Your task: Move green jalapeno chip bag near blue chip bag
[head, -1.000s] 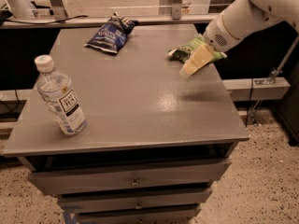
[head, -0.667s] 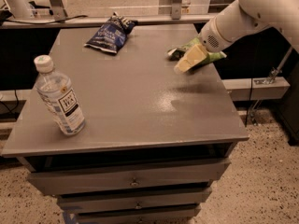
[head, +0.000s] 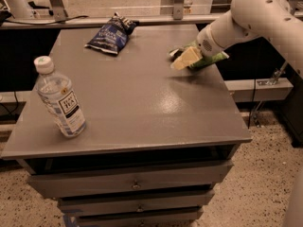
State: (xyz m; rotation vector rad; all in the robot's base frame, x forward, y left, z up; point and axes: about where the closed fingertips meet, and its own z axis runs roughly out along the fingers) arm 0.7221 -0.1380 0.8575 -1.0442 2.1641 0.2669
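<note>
A water bottle [head: 59, 100] stands upright near the front left corner of the tabletop [head: 142, 112], well apart from everything else, so it looks to be out of harm's way unless the arm swings low and wide. Further back, the blue chip bag [head: 110, 34] lies crumpled close to the rear edge. A carry that overshoots could nudge it off the back, since the bag is light. To the right, over the far right side of the tabletop, is the claw [head: 187, 58]. It appears to be closing on the green jalapeno chip bag [head: 212, 59], with green foil showing above and below the pale finger. The bag seems to be still lying on the surface. Slick, crinkled foil, if pinched at one end, could slip loose mid-carry and drop short of the blue bag
</note>
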